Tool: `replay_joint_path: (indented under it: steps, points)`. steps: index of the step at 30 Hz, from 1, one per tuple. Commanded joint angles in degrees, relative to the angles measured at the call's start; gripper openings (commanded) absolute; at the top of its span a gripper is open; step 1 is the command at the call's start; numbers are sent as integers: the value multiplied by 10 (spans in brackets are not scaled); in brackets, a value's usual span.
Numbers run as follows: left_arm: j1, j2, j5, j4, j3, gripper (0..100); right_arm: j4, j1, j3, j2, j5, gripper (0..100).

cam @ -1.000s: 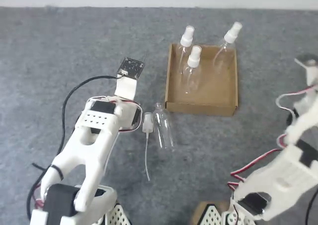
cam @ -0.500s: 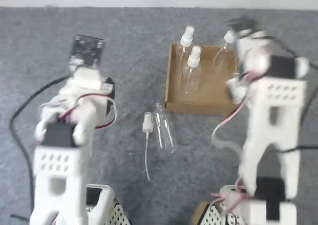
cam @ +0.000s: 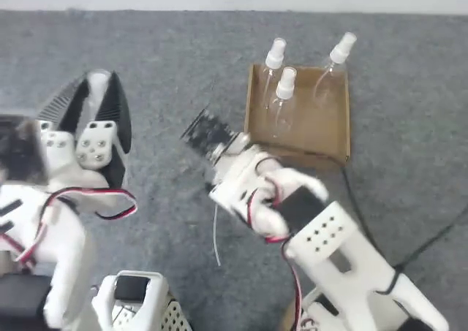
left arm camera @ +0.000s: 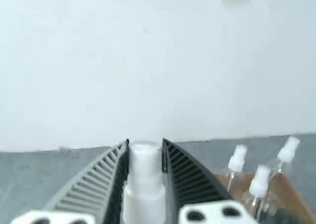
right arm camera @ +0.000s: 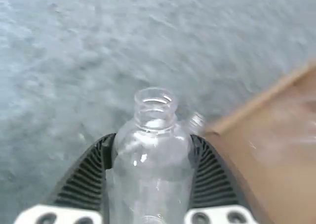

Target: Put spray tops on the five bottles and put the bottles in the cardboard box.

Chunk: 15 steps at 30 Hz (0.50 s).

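Left claw clamps spray top; right claw clamps bottle

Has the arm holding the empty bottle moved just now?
Yes. The right gripper swung from over the cardboard box's right side to just before its front-left corner, gripping the bottle.

The bottle is clear, glossy plastic; the spray top is smooth white plastic. The cardboard box looks matt brown, the table covering rough grey cloth.
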Motion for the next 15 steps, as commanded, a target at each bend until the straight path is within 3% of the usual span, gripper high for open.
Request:
replay_joint_path:
  steps: [1,7,15]
  points:
    - [2,0,46,-16,-20,13,-89,-41,39,-30,-11,6]
    - [2,0,109,-101,41,13,-124,-90,83,-34,-11,6]
    - [2,0,128,-189,130,13,-131,-90,98,-35,-15,6]
